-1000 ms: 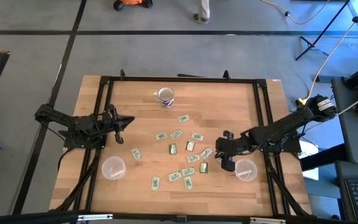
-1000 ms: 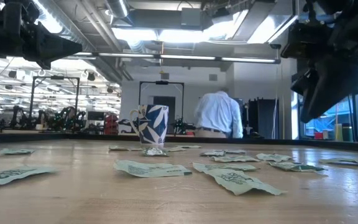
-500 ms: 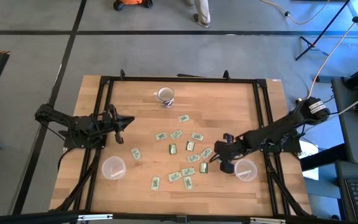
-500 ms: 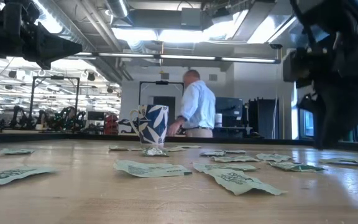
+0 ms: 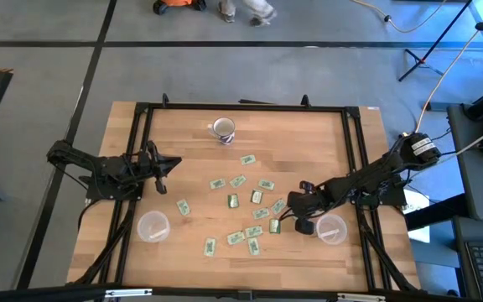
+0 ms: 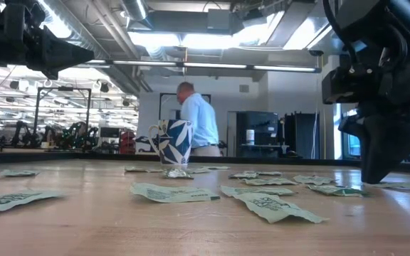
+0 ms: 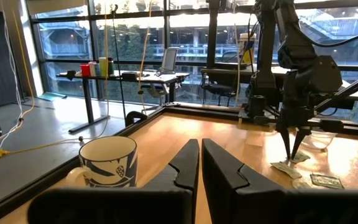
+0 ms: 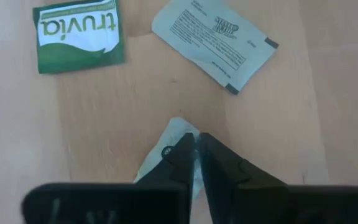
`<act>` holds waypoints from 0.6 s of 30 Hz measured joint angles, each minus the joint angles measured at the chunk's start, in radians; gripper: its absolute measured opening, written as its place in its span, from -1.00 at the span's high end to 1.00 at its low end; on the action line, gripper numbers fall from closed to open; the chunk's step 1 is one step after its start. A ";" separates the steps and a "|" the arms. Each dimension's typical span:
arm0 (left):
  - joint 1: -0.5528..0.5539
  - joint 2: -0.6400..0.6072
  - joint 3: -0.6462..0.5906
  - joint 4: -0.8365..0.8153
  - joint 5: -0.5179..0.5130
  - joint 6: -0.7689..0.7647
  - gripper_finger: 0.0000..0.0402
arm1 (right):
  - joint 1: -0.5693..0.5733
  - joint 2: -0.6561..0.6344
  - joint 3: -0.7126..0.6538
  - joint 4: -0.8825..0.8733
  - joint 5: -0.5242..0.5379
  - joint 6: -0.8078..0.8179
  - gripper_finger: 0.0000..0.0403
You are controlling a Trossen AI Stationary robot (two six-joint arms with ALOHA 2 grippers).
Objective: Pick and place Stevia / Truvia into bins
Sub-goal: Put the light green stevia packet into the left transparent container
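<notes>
Several green and white Truvia packets [image 5: 257,197] lie flat, scattered over the middle of the wooden table. Two clear cups serve as bins, one at the near left [image 5: 152,226] and one at the near right [image 5: 331,228]. My right gripper [image 5: 288,207] points steeply down at the right side of the scatter, its tips at the table [image 6: 376,179], shut on a pale packet [image 8: 166,146]. A green-faced packet [image 8: 78,34] and a white-backed one [image 8: 213,40] lie just beyond it. My left gripper [image 7: 199,155] hovers shut over the table's left side [image 5: 173,163], level and holding nothing. My right gripper pinches the pale packet between its two fingertips [image 8: 185,149], at one end of it [image 8: 178,124]. The fingers come from above, slanting steeply down. The rest of the packet runs back under the left finger [image 8: 151,171], low against the table; the fingers hide whether it is lifted.
A white mug with a blue pattern [image 5: 222,128] stands at the far middle of the table. A black frame [image 5: 241,106] rims the table. The right cup stands close beside my right gripper. In the room beyond, a person [image 6: 196,121] walks past.
My right gripper has come down to the table, tipping more steeply and shifting slightly toward the table's left, and its fingers have shut on the pale packet. The person in the background has walked across the room.
</notes>
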 joint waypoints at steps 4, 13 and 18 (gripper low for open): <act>0.000 0.000 0.000 0.000 0.000 0.000 0.92 | 0.000 0.000 -0.001 -0.001 -0.002 0.000 0.98; 0.000 0.000 0.000 0.000 0.000 0.000 0.92 | 0.000 -0.045 0.002 -0.030 -0.011 -0.007 0.99; 0.000 0.000 0.000 0.023 -0.001 0.000 0.92 | 0.000 -0.102 0.062 -0.069 0.040 -0.064 0.99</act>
